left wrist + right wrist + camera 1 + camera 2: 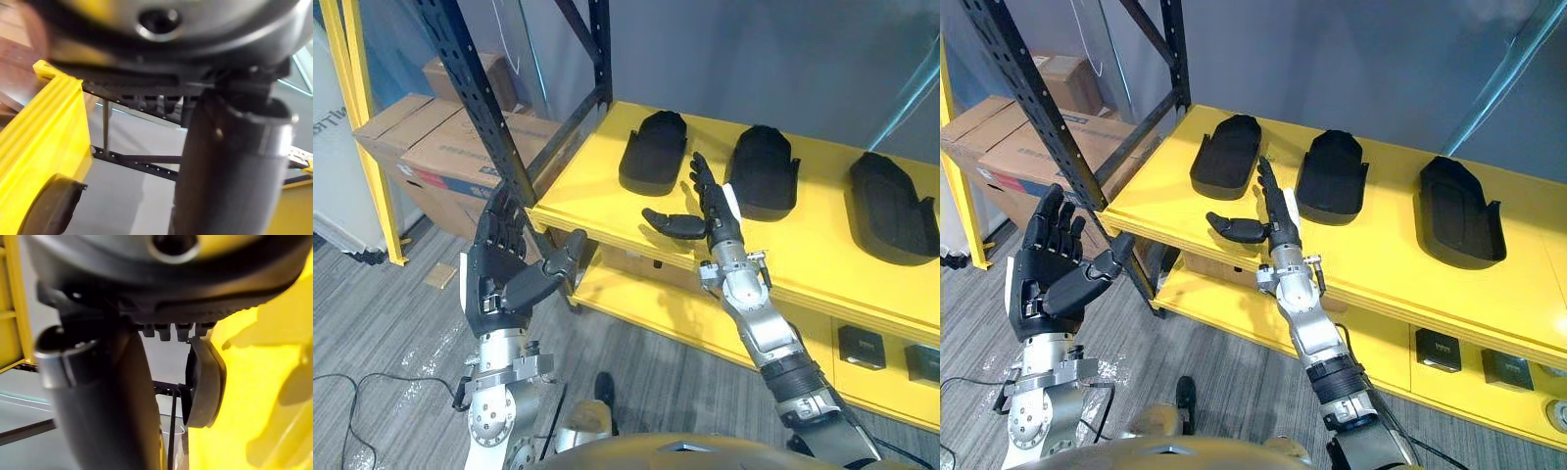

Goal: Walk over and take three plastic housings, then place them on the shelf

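Three black plastic housings lie in a row on the yellow shelf (607, 211): a left housing (653, 150), a middle housing (764, 169) and a right housing (891, 206). My right hand (713, 211) is open over the shelf's front, between the left and middle housings, fingers straight and thumb out to the left, holding nothing. My left hand (504, 264) is raised open beside the shelf's left corner, off the shelf, palm empty. The right wrist view has one housing (203, 382) past the fingers; the left wrist view has a housing's edge (49, 205).
A black perforated upright (475, 108) stands at the shelf's left corner, close to my left hand. Cardboard boxes (440, 147) are stacked on the left behind it. A lower yellow shelf (636, 289) holds small black parts (862, 345). Grey floor lies below.
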